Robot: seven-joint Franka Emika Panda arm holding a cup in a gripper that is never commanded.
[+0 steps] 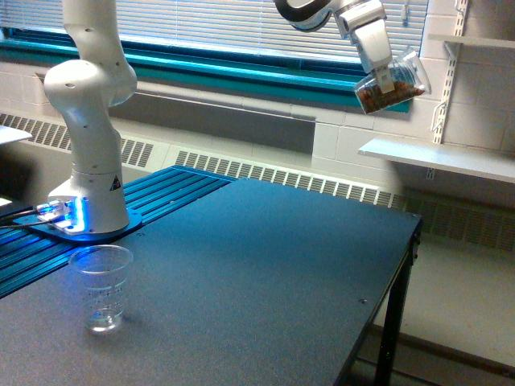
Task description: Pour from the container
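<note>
The container is in the upper right of the frame, raised high above the counter and held in front of the wall below the window blinds. It is tilted, with brown pieces collected in its lower left portion. The tilt is judged moderate: the contents rest against the lower wall and none are seen leaving the rim.

The tool is clamped on the container from above, its white body angling down from the top edge of the frame. This grip leaves the container mouth unobstructed for pouring.

The receiving vessel is judged to be the clear cup, upright at the lower left of the frame, near the counter's front edge and just in front of the robot base. It is well apart from the container, both across the frame and in height. Pouring from the present position would miss it; a long travel down and to the left is required first.

Open room: the counter between the two is bare. The counter's right edge falls off to the floor below the container. A wall shelf lies just below and to the right of the container; movement in that direction is restricted.
</note>
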